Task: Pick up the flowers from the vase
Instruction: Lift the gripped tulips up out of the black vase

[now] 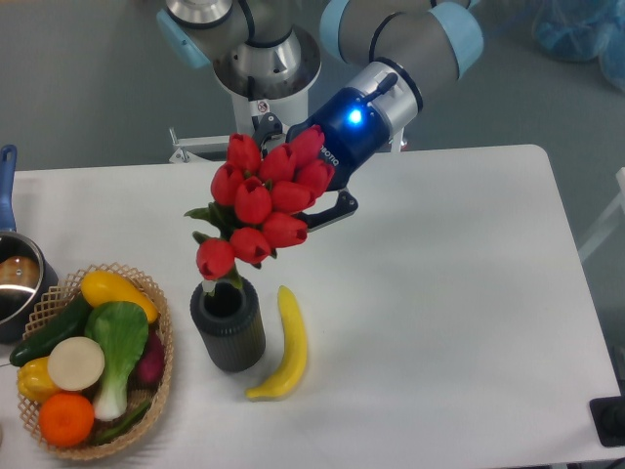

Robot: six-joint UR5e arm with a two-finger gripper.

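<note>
The black fingers (314,210) grip the glossy red plastic tulip bunch (264,205), its pale stems just above the ribbed dark grey cylindrical vase (228,325) standing below-left of the fingers on the white bench (439,293).

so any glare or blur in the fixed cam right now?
Fixed camera: even, soft lighting, and the white table is bright but not blown out. A blue LED glows on the tool. The flowers and vase are sharp, with faint shadows.
</note>
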